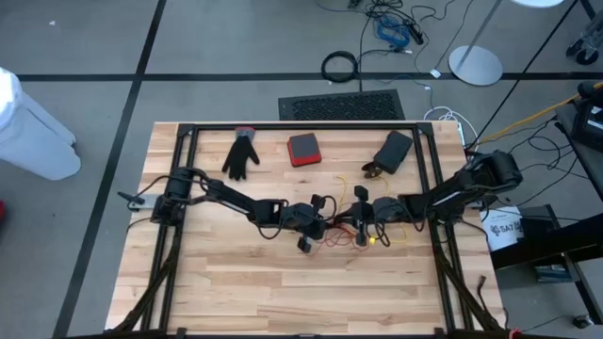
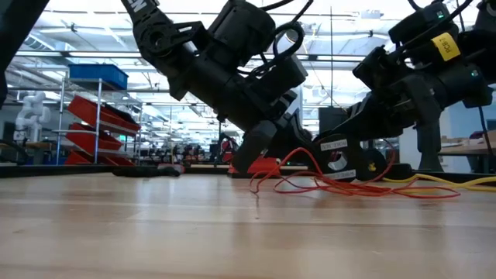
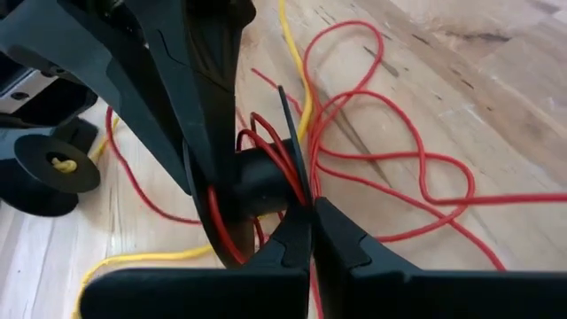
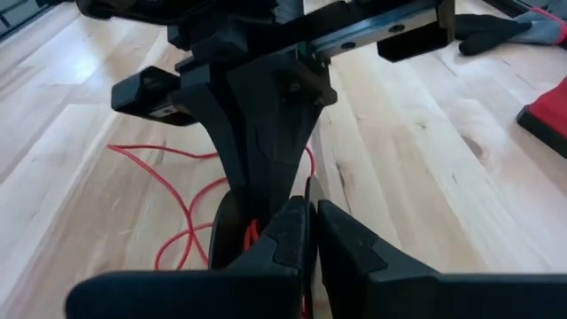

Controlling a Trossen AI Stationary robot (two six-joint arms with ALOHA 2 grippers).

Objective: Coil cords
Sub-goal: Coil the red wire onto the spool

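Note:
A thin red cord (image 1: 341,237) lies in loose tangled loops at the table's middle, and a yellow cord (image 1: 384,239) runs through them. Both rest on the wood, as the low view shows for the red cord (image 2: 349,186) and the yellow one (image 2: 453,180). My left gripper (image 1: 325,226) and my right gripper (image 1: 363,222) meet tip to tip over the tangle, both shut. A bunch of red loops (image 3: 266,151) sits between the two grippers. My left gripper pinches several strands of the red cord (image 3: 299,182) between its two fingertips, slanting down from the table's left. The strands bunch into small loops just ahead of the tips; the rest trails slack on the table. My right gripper is shut where the red cord (image 4: 251,232) shows beside its fingertips, slanting down from the table's right. The left arm's fingers stand right in front and hide the place of contact, so which strands it has cannot be told.
A black glove (image 1: 241,155), a red box (image 1: 303,149) and a black pouch (image 1: 394,149) lie along the far side, with a small dark item (image 1: 372,171) near the pouch. The near half of the wooden table (image 1: 283,292) is bare.

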